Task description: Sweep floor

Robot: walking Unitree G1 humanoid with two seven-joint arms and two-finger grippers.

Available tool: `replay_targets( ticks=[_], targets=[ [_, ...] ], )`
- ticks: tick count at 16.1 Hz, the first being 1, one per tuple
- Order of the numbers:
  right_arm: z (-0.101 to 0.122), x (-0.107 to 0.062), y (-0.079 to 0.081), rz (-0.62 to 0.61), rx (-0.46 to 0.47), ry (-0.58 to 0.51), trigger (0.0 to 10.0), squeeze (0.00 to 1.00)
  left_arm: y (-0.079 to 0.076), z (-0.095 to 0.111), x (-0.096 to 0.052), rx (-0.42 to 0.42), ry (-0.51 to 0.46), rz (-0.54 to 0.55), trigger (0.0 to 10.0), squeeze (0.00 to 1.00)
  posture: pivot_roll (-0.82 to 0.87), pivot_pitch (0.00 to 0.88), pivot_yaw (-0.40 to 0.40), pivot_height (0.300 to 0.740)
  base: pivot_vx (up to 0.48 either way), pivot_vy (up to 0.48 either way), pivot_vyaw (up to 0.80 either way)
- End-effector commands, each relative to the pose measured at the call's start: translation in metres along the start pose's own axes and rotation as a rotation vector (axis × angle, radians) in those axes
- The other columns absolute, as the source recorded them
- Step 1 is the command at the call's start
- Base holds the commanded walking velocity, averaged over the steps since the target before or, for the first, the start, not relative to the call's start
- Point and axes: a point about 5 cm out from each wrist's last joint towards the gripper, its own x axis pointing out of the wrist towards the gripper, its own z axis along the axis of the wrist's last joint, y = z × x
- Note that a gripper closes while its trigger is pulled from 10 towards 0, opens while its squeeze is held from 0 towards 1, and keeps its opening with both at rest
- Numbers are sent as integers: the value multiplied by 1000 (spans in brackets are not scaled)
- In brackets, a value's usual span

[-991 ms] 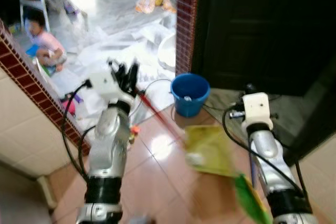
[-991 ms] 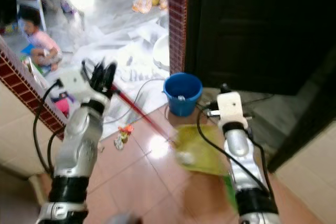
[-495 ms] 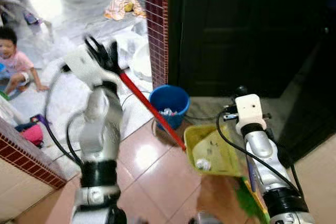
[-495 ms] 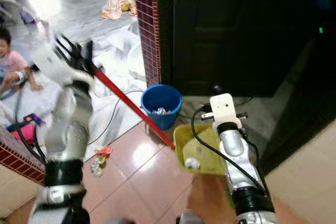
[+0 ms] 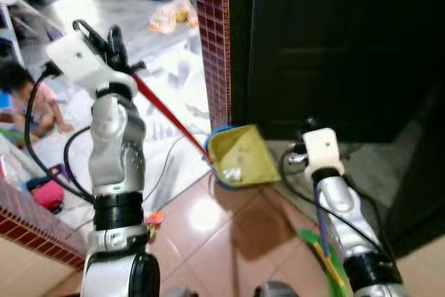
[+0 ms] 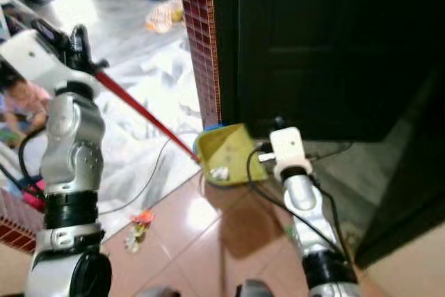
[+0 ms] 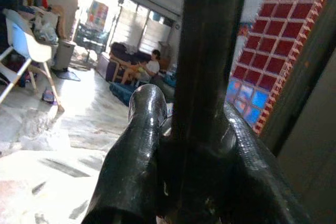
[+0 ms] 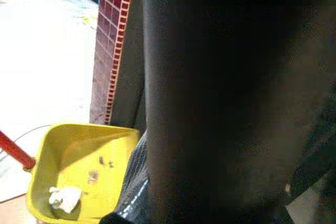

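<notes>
The yellow dustpan point(image 5: 240, 156) hangs raised off the reddish tile floor point(image 5: 208, 234), tilted, at the foot of the red-tiled pillar point(image 5: 212, 39) and in front of the dark door point(image 5: 334, 39); a crumpled white scrap point(image 8: 64, 196) and a few crumbs lie in its lower corner. Its long red handle point(image 5: 170, 119) slants up to the left gripper point(image 5: 111, 46), held high, whose black fingers point(image 7: 142, 150) are clamped around the dark upper end of the handle. A blue bucket rim point(image 5: 221, 130) peeks out just behind the dustpan. The right gripper sits low beside the dustpan, and whether its fingers are open or closed cannot be told. A green broom point(image 5: 323, 255) lies along the right arm. A child point(image 5: 31, 106) sits on the pale floor beyond the left arm.
</notes>
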Motion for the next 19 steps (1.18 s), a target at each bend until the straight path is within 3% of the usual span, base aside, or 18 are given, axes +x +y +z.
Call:
replay_targets(
  ticks=[1, 6, 13, 19],
  targets=[
    [14, 5, 5, 24, -15, -60, 10000, 0, 1, 19, 5, -2, -89, 19, 10000, 0, -73, 0, 59, 740, 446, 0, 0],
    [14, 5, 6, 36, -15, -63, 10000, 0, -2, 23, 7, 58, -117, 30, 10000, 0, -73, 0, 60, 740, 446, 0, 0],
    [15, 5, 7, 41, -17, -64, 10000, 0, -5, 29, 9, 132, -168, 66, 10000, 0, -78, 0, 57, 740, 0, 0, 0],
    [15, 6, 8, 48, -14, -65, 10000, 0, -20, 33, 25, 158, -200, 181, 10000, 0, -78, 0, 59, 740, 0, 0, 0]
  ],
)
